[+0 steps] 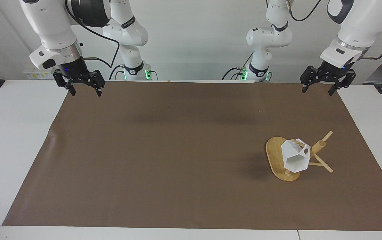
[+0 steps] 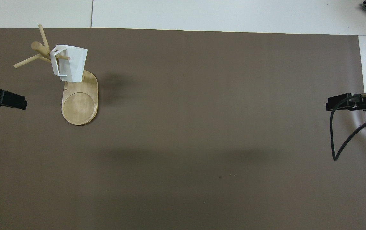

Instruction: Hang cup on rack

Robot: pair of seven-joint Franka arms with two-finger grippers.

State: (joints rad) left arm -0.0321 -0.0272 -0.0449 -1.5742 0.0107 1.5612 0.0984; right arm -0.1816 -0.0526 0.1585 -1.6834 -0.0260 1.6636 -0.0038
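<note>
white and faceted, the cup [image 1: 296, 160] hangs by its blocky handle on one thin peg of the rack [image 1: 319, 146], its hexagonal mouth tipped down toward the oval base. in the overhead view the cup [image 2: 69, 62] sits against the central post with the peg passing through the handle, and nothing else touches it. the rack's [image 2: 80, 102] bamboo base lies flat on the brown mat [image 1: 177, 150], at the left arm's end of the table and on the part of the mat farther from the robots. three other pegs stick out bare from the post.

the left gripper [image 1: 321, 87] hangs in the air over the mat's corner nearest the robots at its own end, well apart from the rack; its fingers are spread and hold nothing. the right gripper [image 1: 85, 90] hangs over the matching corner at the other end, fingers likewise spread and empty. the white table [image 1: 7, 140] shows around the mat on all sides.
</note>
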